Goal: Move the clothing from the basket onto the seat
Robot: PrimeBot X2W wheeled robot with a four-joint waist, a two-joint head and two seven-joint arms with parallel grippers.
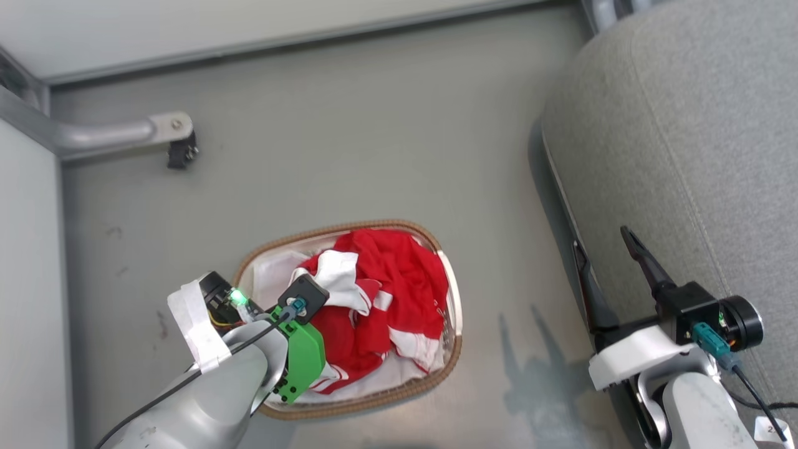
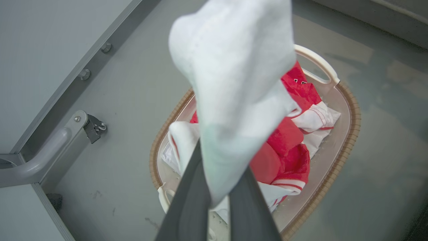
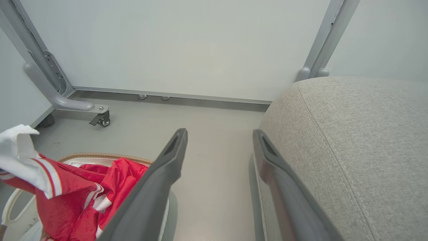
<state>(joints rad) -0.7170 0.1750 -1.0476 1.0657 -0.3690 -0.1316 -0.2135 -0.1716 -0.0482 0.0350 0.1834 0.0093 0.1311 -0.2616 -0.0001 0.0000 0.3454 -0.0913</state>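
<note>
One basket [image 1: 374, 222] stands on the grey floor [image 1: 349, 125], near and to the left. It has one brown woven rim and two white handles [image 2: 317, 63], one at each end. The clothing [image 1: 386, 280] lies heaped inside it, red fabric with white panels and thin white stripes. How many separate garments make up the heap cannot be told.

The left gripper [image 2: 220, 160] hangs over the near left end of the basket. Its jaws are pressed tight on one white fold of the clothing, which is lifted above the rim while the red cloth trails down into the basket.

One seat [image 1: 686, 156] takes up the right side — a large grey cushion with a stitched seam running across it. The right gripper [image 1: 601, 240] sits near, at the seat's left edge. Its two dark fingers are spread as wide as they go, and the jaws hold nothing.

At the far left, one metal leg ending in one small black caster [image 1: 182, 153] rests on the floor, well apart from the basket.
</note>
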